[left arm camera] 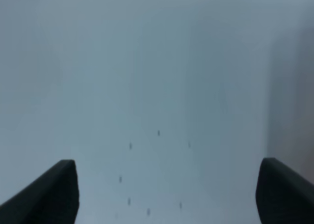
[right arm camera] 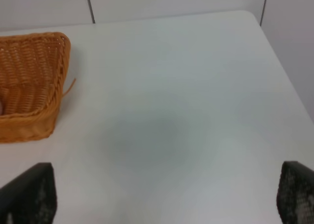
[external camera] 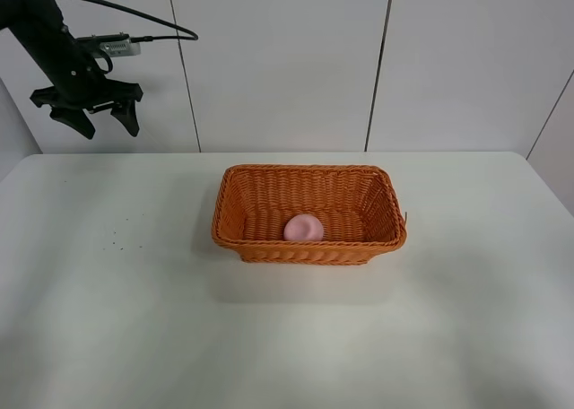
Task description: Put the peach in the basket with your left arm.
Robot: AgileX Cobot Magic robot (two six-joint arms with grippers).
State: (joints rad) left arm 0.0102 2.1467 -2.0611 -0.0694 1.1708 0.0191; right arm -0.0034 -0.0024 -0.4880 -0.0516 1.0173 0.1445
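Exterior high view shows the peach [external camera: 303, 228] lying inside the basket [external camera: 309, 250], well away from the left hand [external camera: 109, 120], lower down and off to its right. So the job looks done, and I think nothing is left to move. The left hand hangs high above the desk [external camera: 108, 319], spread open, holding nothing and touching nothing. The right hand [right arm camera: 162, 204] is wide open too, and empty, with the basket near it.
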